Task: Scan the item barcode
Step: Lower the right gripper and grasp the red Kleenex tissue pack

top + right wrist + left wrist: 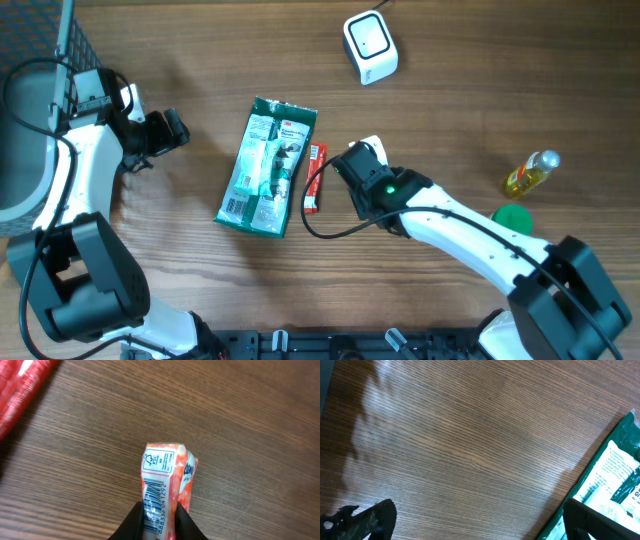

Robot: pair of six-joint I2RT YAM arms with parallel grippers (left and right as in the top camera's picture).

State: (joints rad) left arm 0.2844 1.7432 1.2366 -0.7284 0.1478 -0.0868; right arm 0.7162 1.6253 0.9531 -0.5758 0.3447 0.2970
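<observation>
Between the narrow right jaws sits one orange packet (167,472), pinched by its barcode (152,502). It may slip, or the jaws may hide the stripes. Near it lie one red stick (314,185) and one green pack (268,165). Left jaws gape, empty. Far off: one white scanner (370,46).

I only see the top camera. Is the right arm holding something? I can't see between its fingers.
Observer: Yes. In the right wrist view, the right fingers are shut on a small orange and white packet.
Child: Does it have a barcode?
Observer: Yes. A barcode faces the wrist camera, just above the fingers.
Child: And the left fingers?
Observer: In the left wrist view, the left fingers are wide open with only bare table between them.
</observation>
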